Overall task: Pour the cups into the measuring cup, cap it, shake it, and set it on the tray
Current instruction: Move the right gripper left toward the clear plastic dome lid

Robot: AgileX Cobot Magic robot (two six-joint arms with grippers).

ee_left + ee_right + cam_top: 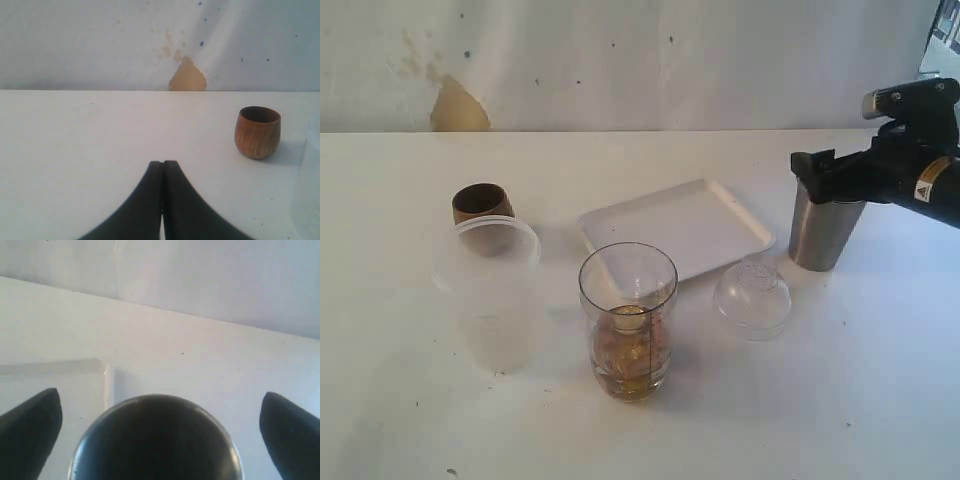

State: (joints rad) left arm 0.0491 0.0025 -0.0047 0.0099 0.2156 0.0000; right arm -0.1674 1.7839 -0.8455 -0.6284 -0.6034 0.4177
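Cups: two — wooden cup [482,203] upper left, steel tumbler [823,238] right, between wide-spread jaws of right gripper [160,430], no contact. One measuring cup [628,320] centre, one tray [675,228] behind it. Left gripper [161,172] pinched closed, empty — open table [75,140] ahead.

Around the smooth matt tray [670,225], the tumbler [817,240] is brushed steel, the small cup [257,132] grained wood, the measuring cup [628,290] clear glossy plastic

Closed end effector [162,172], wooden cup [257,132] nearby
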